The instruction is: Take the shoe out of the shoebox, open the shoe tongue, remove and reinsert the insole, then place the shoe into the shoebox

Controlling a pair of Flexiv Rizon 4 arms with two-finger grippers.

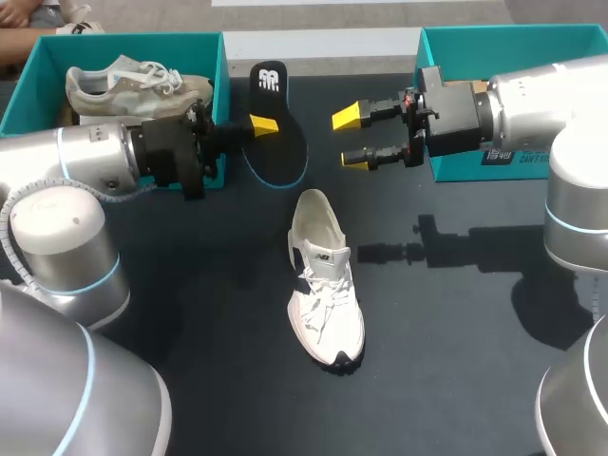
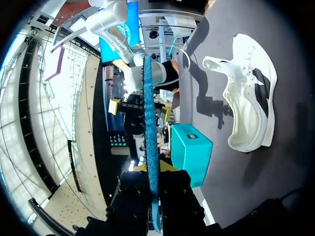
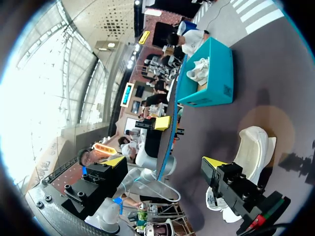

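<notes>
The dark desk (image 1: pixel 456 313) carries a teal shoebox (image 1: pixel 204 47) at the upper left of the frame with a grey shoe (image 1: pixel 133 84) inside it. A second box (image 1: pixel 456 43) stands at the upper right. The white shoe (image 1: pixel 323 285) lies on the desk at centre, outside both boxes, heel toward the top of the frame and toe toward the bottom.

My left hand (image 1: pixel 261 126) is clamped on the black, blue-edged insole (image 1: pixel 275 133) just upper left of centre. In the left wrist view the insole (image 2: pixel 150 137) stands edge-on between the fingers. My right hand (image 1: pixel 353 138) has its fingers spread wide and holds nothing. It sits just right of the insole, not touching it.

I judge the step in hand to be reinsertion.

1. Bring the right hand left to the insole and close it there, to take the insole over from the left hand.
2. Turn the insole flat and enter it through the collar at a shallow angle, leading end first.
3. Do not loosen the left hand until the right hand has gripped the insole, or it may fall.
</notes>
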